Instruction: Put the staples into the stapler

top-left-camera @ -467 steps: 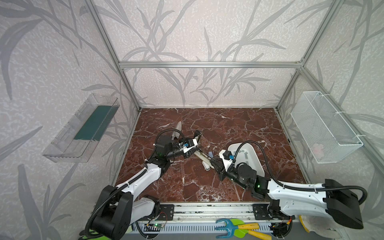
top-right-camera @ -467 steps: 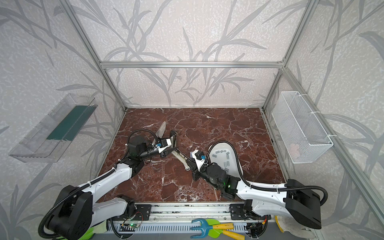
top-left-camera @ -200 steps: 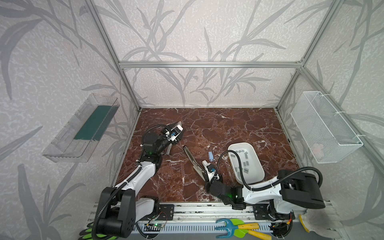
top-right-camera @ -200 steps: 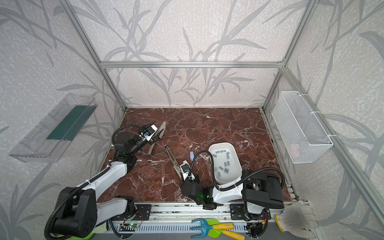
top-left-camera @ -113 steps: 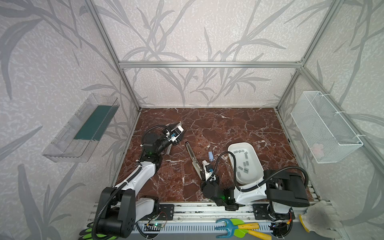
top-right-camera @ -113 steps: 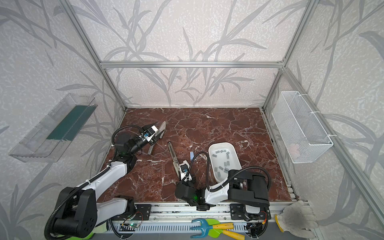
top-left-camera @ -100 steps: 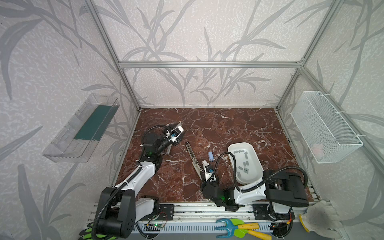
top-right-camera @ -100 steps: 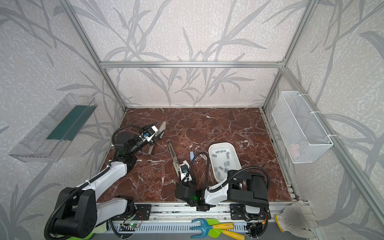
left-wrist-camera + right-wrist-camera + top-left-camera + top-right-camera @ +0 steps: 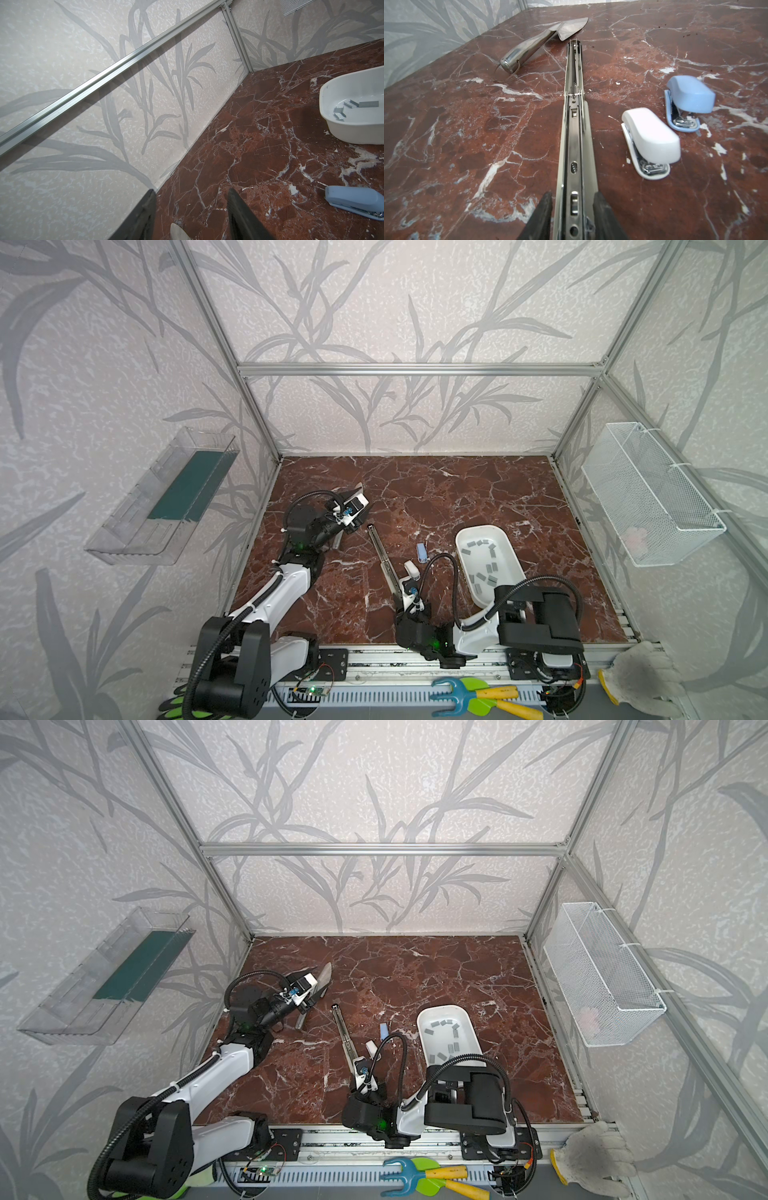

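Staples (image 9: 471, 544): loose grey strips lying in the white tray (image 9: 461, 531), on the right of the worktop (image 9: 457, 489) in both top views, well apart from both tools.
Stapler (image 9: 574, 124): the long metal one, opened out flat on the worktop with its rail facing up, left of the tray.
Right tool (image 9: 573, 197): low at the stapler's near end with a finger on either side. The jaws are slightly parted (a sliver of worktop shows between one finger and the rail), so it is not clamping the stapler.
Left tool (image 9: 191, 191): jaws well apart with nothing between them, over the trowel (image 9: 542, 41) by the left wall.
Trowel: shiny and lying flat, its blade near the stapler's far end.
Small staplers: white stapler (image 9: 652, 135) and blue stapler (image 9: 689, 93), both closed, side by side between the long stapler and the tray.
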